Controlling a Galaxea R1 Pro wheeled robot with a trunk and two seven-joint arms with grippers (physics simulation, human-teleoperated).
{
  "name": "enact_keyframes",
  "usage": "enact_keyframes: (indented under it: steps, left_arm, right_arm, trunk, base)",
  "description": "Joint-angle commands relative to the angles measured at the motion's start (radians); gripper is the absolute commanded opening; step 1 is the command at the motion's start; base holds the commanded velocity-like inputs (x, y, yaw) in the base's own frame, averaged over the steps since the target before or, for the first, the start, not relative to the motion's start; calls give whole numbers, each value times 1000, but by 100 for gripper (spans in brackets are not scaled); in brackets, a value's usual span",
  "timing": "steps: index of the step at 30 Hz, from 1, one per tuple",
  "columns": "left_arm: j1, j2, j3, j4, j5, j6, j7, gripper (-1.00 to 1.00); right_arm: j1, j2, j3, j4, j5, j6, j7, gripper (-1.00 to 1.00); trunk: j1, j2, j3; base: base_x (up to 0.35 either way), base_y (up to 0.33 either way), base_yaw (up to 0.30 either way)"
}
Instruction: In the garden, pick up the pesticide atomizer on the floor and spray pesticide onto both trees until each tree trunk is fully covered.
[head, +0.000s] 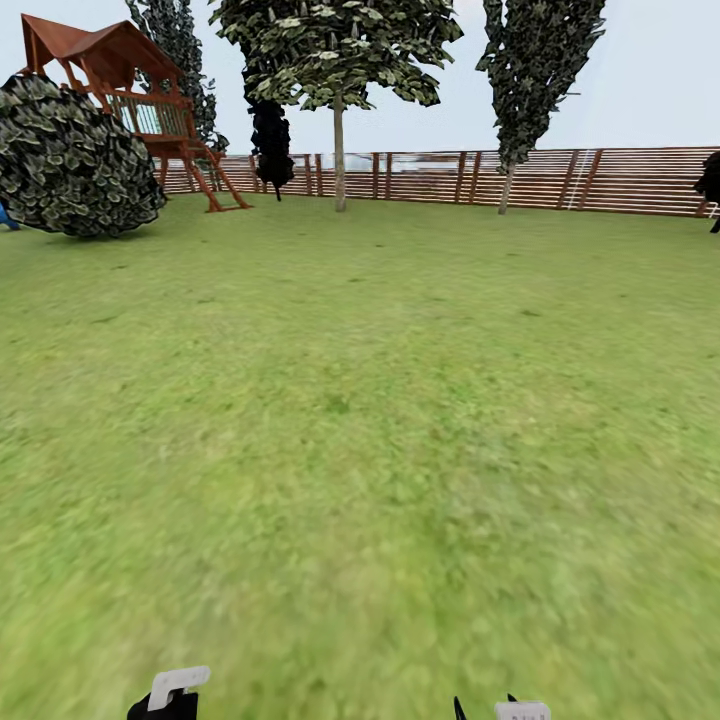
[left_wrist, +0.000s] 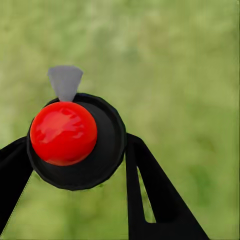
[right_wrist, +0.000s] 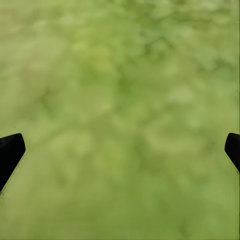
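The left gripper (left_wrist: 75, 160) is clamped on the pesticide atomizer (left_wrist: 75, 142), its black fingers (left_wrist: 150, 195) pressing either side of the round black body, which carries a glossy red cap and a grey nozzle, held above the grass floor (left_wrist: 190, 60). The right gripper (right_wrist: 120, 150) has its jaws spread wide apart over bare grass. In the head view, the lawn stretches to a brown slatted fence (head: 560, 180) at the garden's far edge. Two trees (head: 339, 110) stand just before that fence, well apart from the robot; a round dark bush (head: 75, 160) and a red wooden playhouse (head: 130, 90) occupy the far left corner.
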Motion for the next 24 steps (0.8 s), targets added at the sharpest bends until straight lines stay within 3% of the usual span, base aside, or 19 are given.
enact_keyframes:
  steps: [1,24]
  left_arm:
    - [0,-1,-1,0,-1,0,0,-100]
    - [1,0,0,1,-1,0,-1,-100]
  right_arm:
    - [0,0,0,0,0,0,0,100]
    - [0,0,0,0,0,0,1,100]
  trunk:
    - [0,0,0]
    - [0,0,0]
  base:
    - [339,0,0]
    - [339,0,0]
